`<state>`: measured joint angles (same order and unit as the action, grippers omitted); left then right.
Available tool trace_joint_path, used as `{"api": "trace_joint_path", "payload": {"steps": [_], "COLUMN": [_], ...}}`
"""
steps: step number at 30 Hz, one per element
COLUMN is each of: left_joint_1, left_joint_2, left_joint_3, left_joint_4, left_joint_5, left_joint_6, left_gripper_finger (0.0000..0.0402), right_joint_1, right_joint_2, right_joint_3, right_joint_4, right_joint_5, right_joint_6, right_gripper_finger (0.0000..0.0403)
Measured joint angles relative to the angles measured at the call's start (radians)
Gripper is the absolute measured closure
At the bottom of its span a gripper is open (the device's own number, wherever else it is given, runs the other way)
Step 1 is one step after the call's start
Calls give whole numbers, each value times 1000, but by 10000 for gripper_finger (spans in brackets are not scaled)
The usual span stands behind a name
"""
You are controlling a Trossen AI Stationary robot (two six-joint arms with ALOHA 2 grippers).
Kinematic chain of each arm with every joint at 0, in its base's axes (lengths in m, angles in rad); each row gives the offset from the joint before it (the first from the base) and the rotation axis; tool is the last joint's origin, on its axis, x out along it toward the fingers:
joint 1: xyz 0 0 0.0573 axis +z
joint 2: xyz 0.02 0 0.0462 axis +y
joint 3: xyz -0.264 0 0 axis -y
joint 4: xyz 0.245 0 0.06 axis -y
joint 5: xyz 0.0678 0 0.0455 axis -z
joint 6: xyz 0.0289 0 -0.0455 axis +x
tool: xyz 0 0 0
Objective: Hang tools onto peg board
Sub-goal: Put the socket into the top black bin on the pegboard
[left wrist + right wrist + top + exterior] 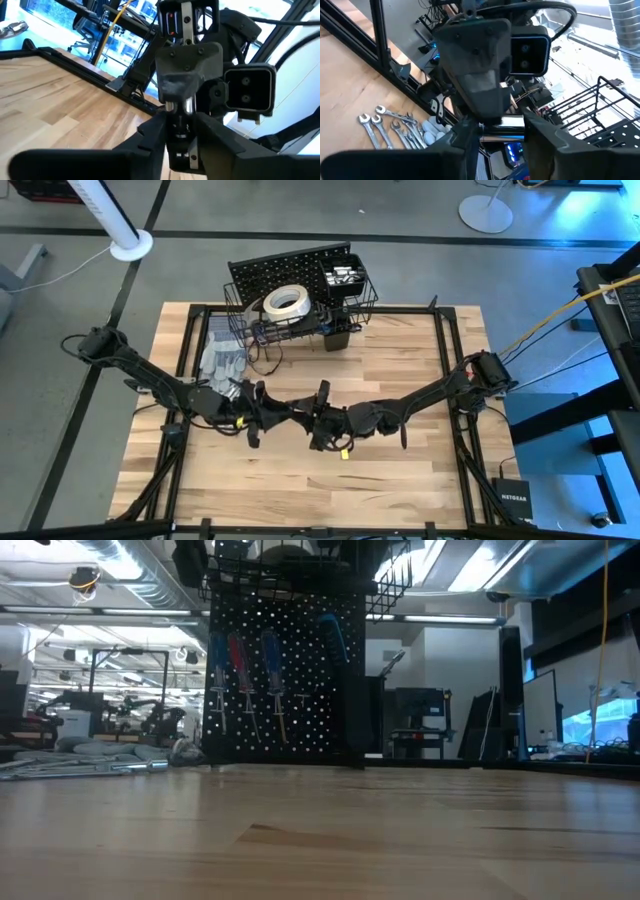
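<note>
Mid-tabletop, the left hand (284, 412) and right hand (322, 420) meet on a shiny metal tool (504, 129), both partly closed around it; the peg board (290, 275) stands at 12 o'clock, so the receiver should clamp firmly before the giver lets go.

"NETGEAR" stands in white letters on a small black box (516, 498) at the lower right of the high view; no other writing is legible.
</note>
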<state>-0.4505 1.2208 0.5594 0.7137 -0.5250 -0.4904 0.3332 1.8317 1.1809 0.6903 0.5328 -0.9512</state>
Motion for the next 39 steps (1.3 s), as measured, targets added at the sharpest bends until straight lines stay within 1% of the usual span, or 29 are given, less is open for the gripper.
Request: {"api": "trace_joint_path", "payload": {"steps": [3, 5, 8, 12, 14, 17, 19, 21, 25, 29, 31, 33, 35, 39], "left_joint_1": [0, 0, -3, -26, -38, -41, -35, -24, -10, -12, -12, -12, -12, -12], "left_joint_2": [-25, -66, -147, -235, -261, -270, -268, -264, -263, -263, -263, -263, -263, -263], "left_joint_3": [0, 0, 1, 1, 1, 1, 1, 1, 1, 0, 0, 0, 0, 1], "left_joint_4": [-23, -74, -205, -399, -502, -629, -690, -734, -782, -792, -792, -794, -794, -793], "left_joint_5": [2, 2, -15, -97, -128, -134, -136, -137, -137, -137, -137, -137, -137, -137], "left_joint_6": [18, 28, 28, -7, -49, -115, -153, -185, -232, -236, -235, -234, -233, -232], "left_gripper_finger": [281, 272, 266, 267, 269, 270, 270, 270, 270, 270, 270, 270, 270, 270], "right_joint_1": [8, 19, 43, 63, 61, 32, 0, -48, -168, -304, -370, -436, -497, -580], "right_joint_2": [-8, -25, -70, -153, -201, -273, -309, -328, -316, -287, -274, -265, -262, -258], "right_joint_3": [0, 0, 0, 0, 0, 26, 84, 180, 444, 692, 786, 856, 893, 896], "right_joint_4": [3, 0, -17, -66, -86, -140, -240, -404, -783, -1068, -1190, -1289, -1371, -1436], "right_joint_5": [32, 77, 119, 133, 136, 157, 185, 194, 192, 190, 179, 129, 52, -108], "right_joint_6": [0, -10, -37, -41, -41, 19, 100, 185, 340, 519, 625, 746, 849, 967], "right_gripper_finger": [286, 286, 286, 286, 286, 286, 286, 286, 286, 286, 286, 285, 285, 285]}}
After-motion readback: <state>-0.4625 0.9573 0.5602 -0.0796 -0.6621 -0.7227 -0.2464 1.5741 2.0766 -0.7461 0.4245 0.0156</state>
